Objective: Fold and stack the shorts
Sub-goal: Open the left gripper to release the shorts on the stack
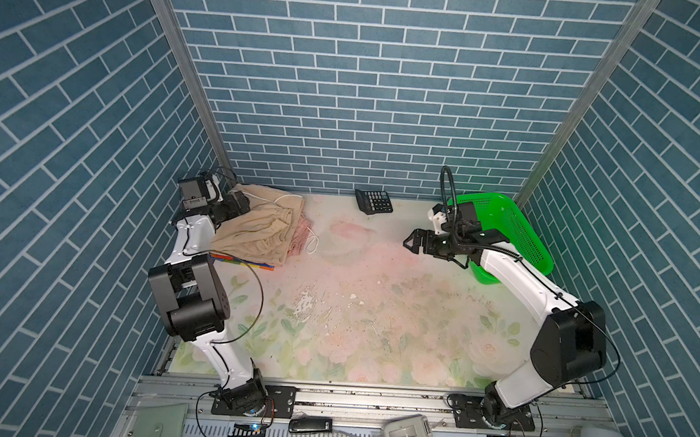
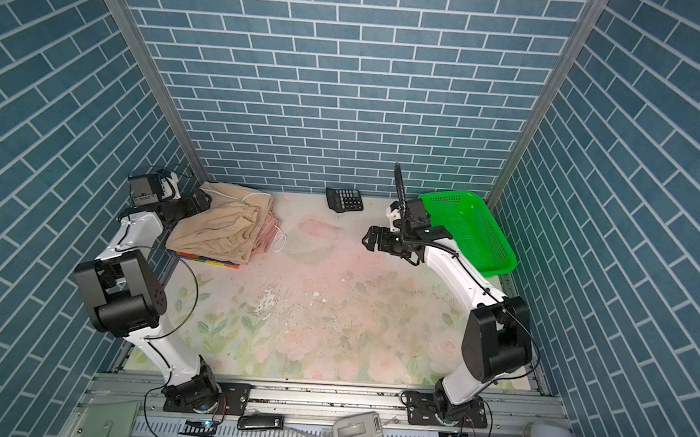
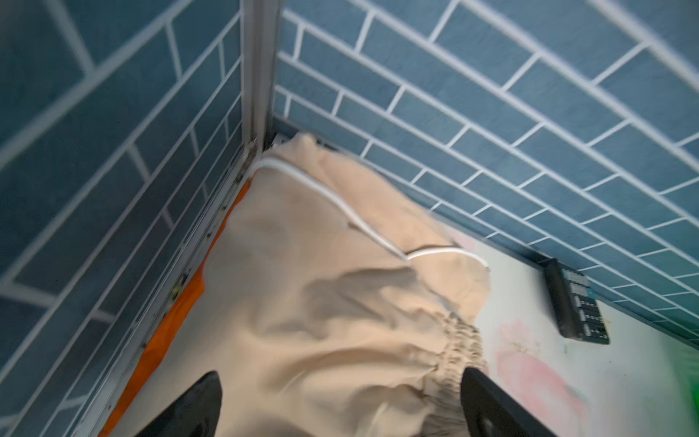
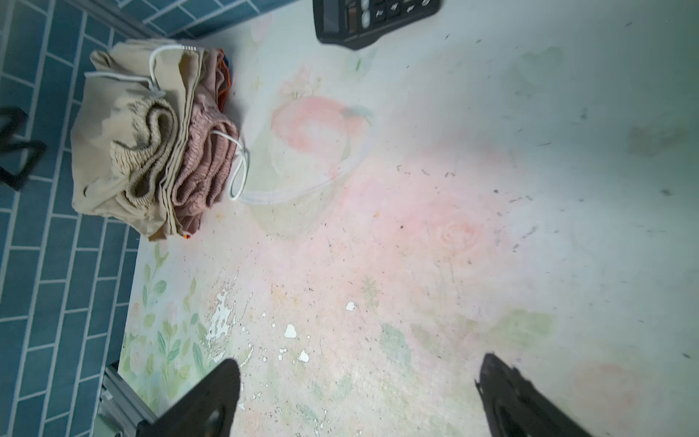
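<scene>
The shorts lie folded in one stack in the far left corner. Beige shorts (image 1: 252, 230) (image 2: 214, 230) (image 4: 125, 132) are on top, with a white drawstring across them. Pink shorts (image 1: 300, 241) (image 4: 204, 166) stick out beneath, and rainbow-striped shorts (image 1: 241, 261) (image 2: 208, 258) show at the bottom edge. My left gripper (image 1: 241, 202) (image 3: 340, 374) is open above the beige shorts (image 3: 321, 302), its fingers clear of the cloth and gripping nothing. Out over the bare table, right of centre, my right gripper (image 1: 409, 242) (image 4: 359, 361) is open and empty.
A green mesh basket (image 1: 522, 234) (image 2: 476, 231) leans in the far right corner behind the right arm. A black calculator (image 1: 374, 201) (image 4: 374, 17) rests against the back wall. Brick-patterned walls close three sides. Small devices lie on the front rail (image 1: 370, 399).
</scene>
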Controlling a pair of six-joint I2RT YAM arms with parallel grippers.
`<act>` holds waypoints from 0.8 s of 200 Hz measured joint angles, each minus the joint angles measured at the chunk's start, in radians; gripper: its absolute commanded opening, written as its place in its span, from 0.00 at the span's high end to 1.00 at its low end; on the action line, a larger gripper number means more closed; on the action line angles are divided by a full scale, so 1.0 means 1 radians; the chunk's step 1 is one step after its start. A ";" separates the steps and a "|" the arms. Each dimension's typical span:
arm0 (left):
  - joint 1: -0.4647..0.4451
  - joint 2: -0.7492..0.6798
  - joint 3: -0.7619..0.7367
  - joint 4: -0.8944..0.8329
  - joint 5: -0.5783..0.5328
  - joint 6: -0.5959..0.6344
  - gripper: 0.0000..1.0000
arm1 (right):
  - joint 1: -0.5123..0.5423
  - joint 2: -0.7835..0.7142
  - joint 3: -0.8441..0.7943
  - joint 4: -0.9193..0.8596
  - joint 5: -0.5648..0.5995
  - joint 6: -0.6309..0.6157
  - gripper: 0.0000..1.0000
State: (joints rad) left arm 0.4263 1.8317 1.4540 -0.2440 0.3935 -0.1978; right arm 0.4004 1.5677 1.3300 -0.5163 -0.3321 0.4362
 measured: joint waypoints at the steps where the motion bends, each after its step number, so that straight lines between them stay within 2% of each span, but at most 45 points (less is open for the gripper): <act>1: 0.001 0.001 -0.002 0.001 -0.001 0.000 0.00 | -0.001 -0.002 -0.001 0.000 0.000 0.000 0.01; 52: 0.016 0.088 -0.066 0.046 -0.014 -0.012 0.00 | -0.022 -0.064 -0.086 -0.011 0.015 0.000 0.01; 99: 0.014 0.070 -0.072 0.080 0.027 -0.019 0.00 | -0.029 -0.119 -0.103 -0.054 0.061 -0.007 0.01; 127: -0.002 -0.083 -0.139 0.121 0.059 -0.055 0.00 | -0.052 -0.204 -0.109 -0.064 0.194 -0.027 0.01; 160: -0.090 -0.383 -0.230 0.194 0.039 -0.063 0.00 | -0.126 -0.319 -0.214 -0.020 0.476 -0.056 0.02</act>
State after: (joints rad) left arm 0.3363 1.4490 1.2240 -0.0498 0.4328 -0.2604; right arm 0.2749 1.2488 1.1156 -0.5362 0.1440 0.3798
